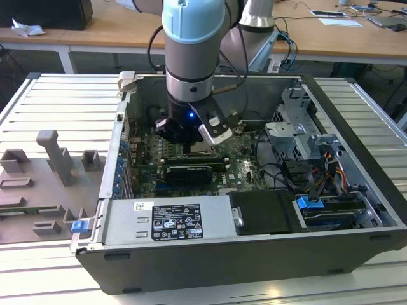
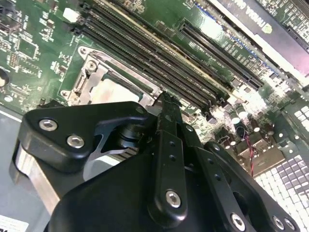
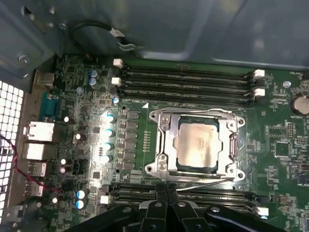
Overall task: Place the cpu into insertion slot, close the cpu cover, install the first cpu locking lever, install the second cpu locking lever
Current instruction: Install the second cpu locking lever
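Note:
The cpu (image 3: 197,145) lies flat in the insertion slot (image 3: 232,170), pale silver top up, on the green board. Down over it lies the cpu cover (image 3: 163,140), a silver frame whose cut-out shows the chip. A thin wire locking lever (image 3: 207,182) runs along the socket edge closest to my gripper (image 3: 167,192), whose two black fingers are shut together with nothing between them, just short of that lever. In the second wrist view the gripper (image 2: 166,104) ends beside the socket, and the cpu (image 2: 113,91) shows just past it. In the exterior view the gripper (image 1: 191,141) hangs low inside the open computer case.
Long black memory slots (image 3: 188,82) run on both sides of the socket. A black expansion card (image 1: 191,171), the power supply (image 1: 168,222), a drive cage (image 1: 299,133) and cables crowd the case. Grey fixture blocks (image 1: 51,165) stand on the table at the exterior view's left.

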